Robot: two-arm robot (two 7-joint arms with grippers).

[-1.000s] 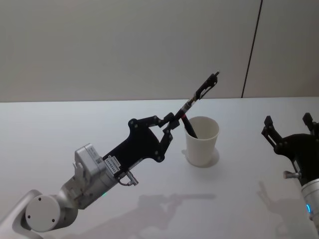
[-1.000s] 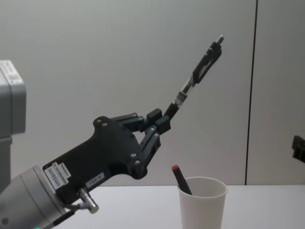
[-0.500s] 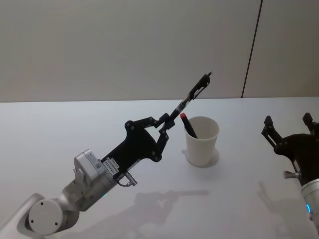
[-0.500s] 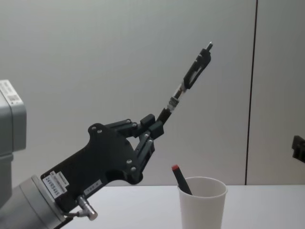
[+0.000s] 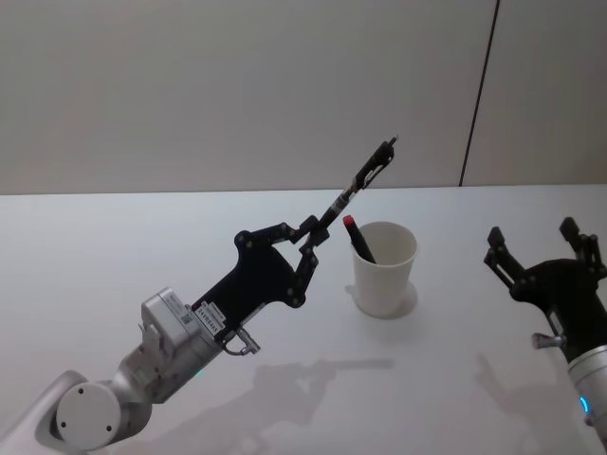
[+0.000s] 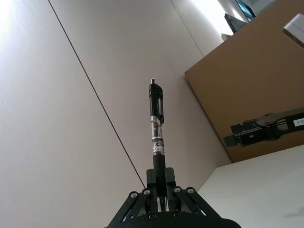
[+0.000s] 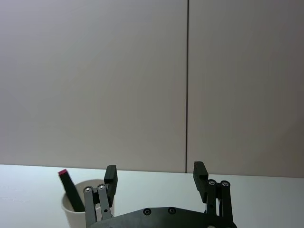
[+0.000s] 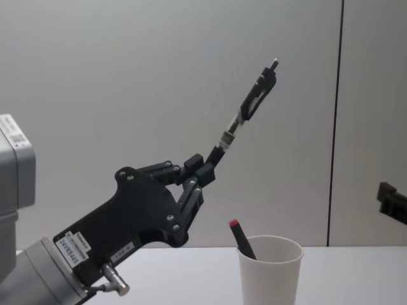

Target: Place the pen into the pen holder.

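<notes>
Left end effector (image 5: 315,237) clamped on the black pen (image 5: 366,178), held up in the air & slanting up to the right, left of and higher than the white cup (image 5: 384,280). Cup stands on tabletop (image 5: 114,246) w/ a red-tipped marker (image 5: 358,239) leaning inside. Right end effector (image 5: 531,239) spread wide, holding nothing, well right of cup.

A plain pale grey wall (image 5: 237,85) stands behind a white table (image 5: 95,246), split by one thin dark vertical seam (image 5: 479,95). A brown board (image 6: 247,80) shows in the left wrist view, bright light (image 6: 211,14) just beside it.
</notes>
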